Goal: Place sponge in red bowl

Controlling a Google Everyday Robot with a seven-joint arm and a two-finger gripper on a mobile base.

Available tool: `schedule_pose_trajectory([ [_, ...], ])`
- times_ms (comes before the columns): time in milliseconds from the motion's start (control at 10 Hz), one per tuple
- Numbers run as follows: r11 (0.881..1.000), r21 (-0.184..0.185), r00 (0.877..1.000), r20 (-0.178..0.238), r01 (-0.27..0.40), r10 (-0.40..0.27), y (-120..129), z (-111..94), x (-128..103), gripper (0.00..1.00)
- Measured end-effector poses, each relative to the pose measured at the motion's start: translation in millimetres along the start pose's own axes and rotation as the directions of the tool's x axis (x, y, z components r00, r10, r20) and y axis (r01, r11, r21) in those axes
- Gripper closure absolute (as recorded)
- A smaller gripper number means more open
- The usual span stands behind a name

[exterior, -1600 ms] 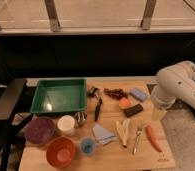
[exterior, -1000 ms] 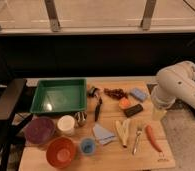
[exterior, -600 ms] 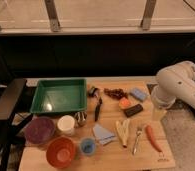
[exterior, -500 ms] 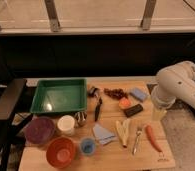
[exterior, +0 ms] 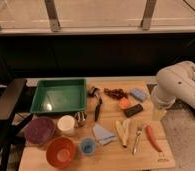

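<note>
The sponge (exterior: 138, 94) lies on the desk (exterior: 111, 158) toward its upper right corner, a little right of the frame's centre, just left of and slightly above the pincer (exterior: 158, 114). The pincer hangs off the white arm (exterior: 178, 87) at the desk's right edge, pointing down with its fingers open and nothing between them; it is near the sponge but not touching it. The sponge is a small light-blue block with rounded corners, lying flat and set at a slight angle. An orange lump (exterior: 124, 103) and a dark block (exterior: 133, 110) sit just below and left of it, and a cluster of dark red pieces (exterior: 116, 92) lies to its left. The red bowl (exterior: 60, 151) stands at the lower left of the desk, well apart from the sponge, round and orange-red, with a plain inside that holds nothing. Just above and left of it is a purple bowl (exterior: 39, 131); whether anything lies in it cannot be told. A white cup (exterior: 66, 124) stands between the two bowls and the green tray (exterior: 59, 81), which fills the upper left of the desk and looks bare inside. A small blue cup (exterior: 87, 146) stands just right of the red bowl, and a folded pale-blue cloth (exterior: 103, 134) lies beside that cup.
</note>
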Motion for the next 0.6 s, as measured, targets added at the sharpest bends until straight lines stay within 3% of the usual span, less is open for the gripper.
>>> schedule_pose_trajectory([
  [400,1.0,0.002,1.0,0.0,-0.001,0.001,0.4,-0.3,0.5,0.35],
  [600,0.998,0.049,0.999,0.01,0.03,-0.03,0.2,-7.5,7.0,0.35],
])
